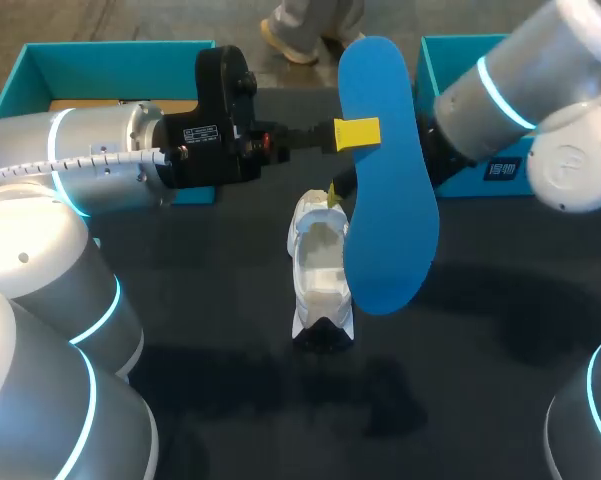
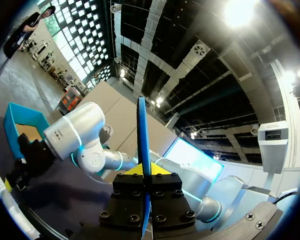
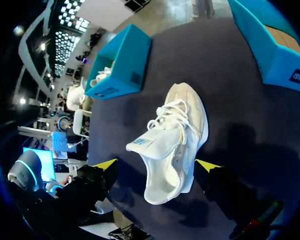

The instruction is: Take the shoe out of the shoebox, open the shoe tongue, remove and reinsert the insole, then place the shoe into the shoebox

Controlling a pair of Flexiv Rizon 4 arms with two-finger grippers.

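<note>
Overhead, left jaws: clenched on the blue insole (image 1: pixel 385 190), which hangs lifted just past their tips, probably to keep it clear of the shoe's mouth before reinsertion.
Overhead, right jaws: above the collar of the white shoe (image 1: pixel 320 275), open and not holding it.
Overhead, shoebox (image 1: pixel 110 65): behind the left jaws; its brown floor shows and a white shoe in it is hidden by the arm.
Overhead, second shoebox (image 1: pixel 450 60): behind the right jaws, inside hidden.
Left wrist, insole: edge-on, pinched between the yellow tips.
Right wrist, jaws: released, one tip on each side of the shoe's heel end, apparently not touching it.
</note>
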